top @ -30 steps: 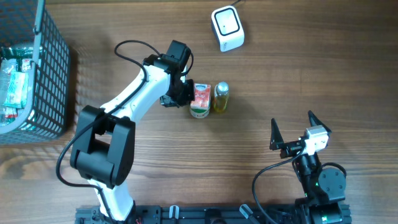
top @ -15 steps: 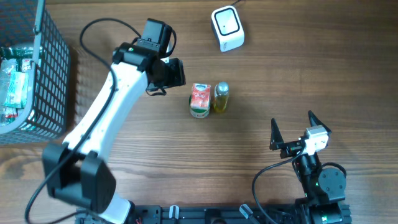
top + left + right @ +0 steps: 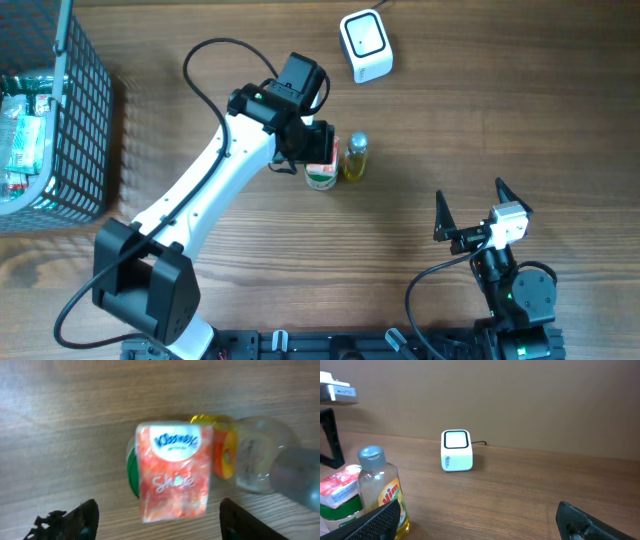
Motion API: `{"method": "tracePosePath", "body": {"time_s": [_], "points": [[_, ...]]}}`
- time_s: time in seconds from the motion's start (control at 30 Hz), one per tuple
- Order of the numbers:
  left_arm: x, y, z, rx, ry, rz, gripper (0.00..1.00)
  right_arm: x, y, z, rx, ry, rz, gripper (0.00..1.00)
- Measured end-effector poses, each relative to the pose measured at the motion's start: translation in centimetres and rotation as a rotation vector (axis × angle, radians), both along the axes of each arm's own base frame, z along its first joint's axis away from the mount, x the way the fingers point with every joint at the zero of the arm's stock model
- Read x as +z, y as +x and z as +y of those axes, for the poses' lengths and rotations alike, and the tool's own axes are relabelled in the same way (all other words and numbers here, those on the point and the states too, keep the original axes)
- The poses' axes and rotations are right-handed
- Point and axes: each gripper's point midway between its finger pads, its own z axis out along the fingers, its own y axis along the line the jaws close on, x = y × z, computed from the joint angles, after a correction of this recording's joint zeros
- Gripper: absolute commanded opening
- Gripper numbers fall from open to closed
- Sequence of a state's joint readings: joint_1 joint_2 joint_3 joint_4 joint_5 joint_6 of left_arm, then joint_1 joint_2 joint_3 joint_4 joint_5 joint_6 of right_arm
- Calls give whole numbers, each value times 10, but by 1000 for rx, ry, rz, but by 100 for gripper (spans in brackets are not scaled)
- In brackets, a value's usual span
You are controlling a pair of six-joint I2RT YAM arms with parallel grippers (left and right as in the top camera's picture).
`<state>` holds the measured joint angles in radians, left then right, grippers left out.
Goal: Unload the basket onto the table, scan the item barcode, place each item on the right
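Orange tissue pack (image 3: 175,472) dead centre in the left wrist view, and we judge that this is the item up for scanning. Progress so far: next to nothing we can point to. The pack sits mid-way across the wooden table (image 3: 520,110), apparently perched on a green-and-white tub (image 3: 132,472) (what that tub is, we cannot tell), with a bottle (image 3: 260,460) of yellow liquid pressed up beside it. The white scanner (image 3: 365,45) stands well apart at the far edge, with nothing in front of its window. So the grasp, the lift, the carry and the presenting are all left to do. We see no barcode on the upturned face, so the pack may need turning too.

Over to the left gripper (image 3: 310,140): it hangs right above the pack, jaws spread wide, holding nothing. Its fingers (image 3: 75,520) stand either side of the pack's near end, bare wood showing between each tip and the wrapper. They straddle it without touching. The right gripper (image 3: 469,192) sits parked near the robot's edge, fully spread and empty.
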<state>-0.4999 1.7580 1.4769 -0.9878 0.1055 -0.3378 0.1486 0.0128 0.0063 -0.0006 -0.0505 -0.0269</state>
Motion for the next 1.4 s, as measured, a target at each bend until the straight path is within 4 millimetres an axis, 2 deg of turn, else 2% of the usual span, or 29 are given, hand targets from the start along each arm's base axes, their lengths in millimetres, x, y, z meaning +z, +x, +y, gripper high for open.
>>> {"method": "tracePosePath", "body": {"time_s": [0.17,0.47,0.77,0.83,0.97,1.1,1.13,1.4], "points": [[-1,5,-5,-5,-10,-26,72,0,0,0,0,0,0,100],[-23,-2,-4,-13,-1,-9,73,0,0,0,0,0,0,99],[-23,-2,-10,-20,-9,-20,74,0,0,0,0,0,0,100],[-24,-1,-11,-20,-11,-24,72,0,0,0,0,0,0,100],[-33,-2,-10,-15,-3,-7,59,0,0,0,0,0,0,100],[-43,-1,-11,-13,5,11,39,0,0,0,0,0,0,100],[-44,-1,-10,-11,7,10,37,0,0,0,0,0,0,100],[-43,4,-12,-11,2,-10,35,0,0,0,0,0,0,100]]}}
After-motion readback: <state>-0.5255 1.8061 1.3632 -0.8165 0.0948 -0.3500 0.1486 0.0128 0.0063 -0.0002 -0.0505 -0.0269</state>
